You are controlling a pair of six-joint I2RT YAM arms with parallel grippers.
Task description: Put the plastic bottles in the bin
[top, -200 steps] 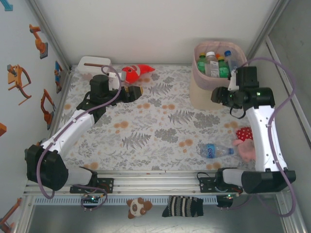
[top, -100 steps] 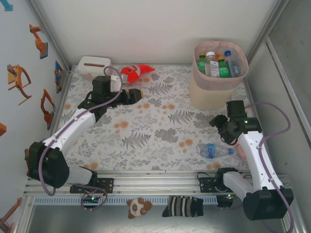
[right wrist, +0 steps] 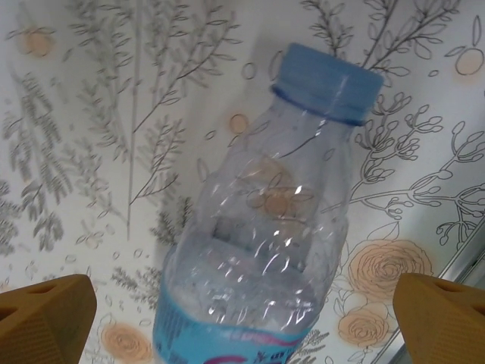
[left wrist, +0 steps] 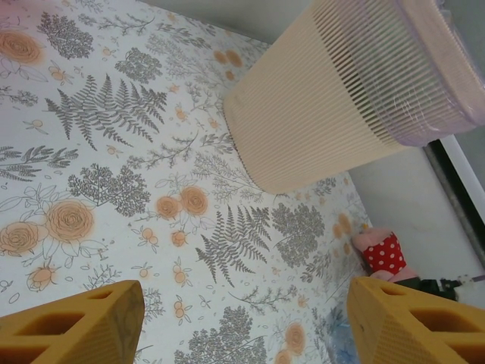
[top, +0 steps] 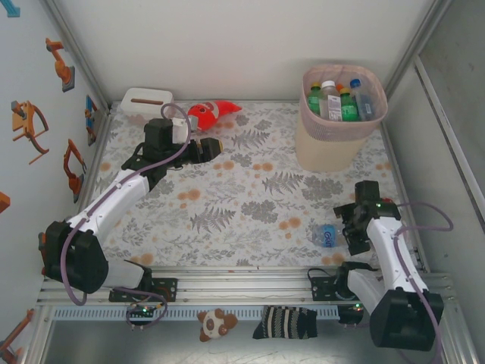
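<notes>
The bottle (right wrist: 258, 227) near the table's (top: 250, 189) near edge is straddled by the released right gripper (right wrist: 242, 326) and could be squirted away by off-centre clamping.

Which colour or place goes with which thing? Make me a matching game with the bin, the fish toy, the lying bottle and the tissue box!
Things:
1. bin
2. fish toy
3. lying bottle
4. tissue box

Clues:
A. white, in the far left corner
B. red-orange, at the far edge
C. beige with a pink rim, far right
D. clear with a blue cap, on its side at the near right

Pairs: 1-C, 2-B, 3-D, 4-A
</notes>
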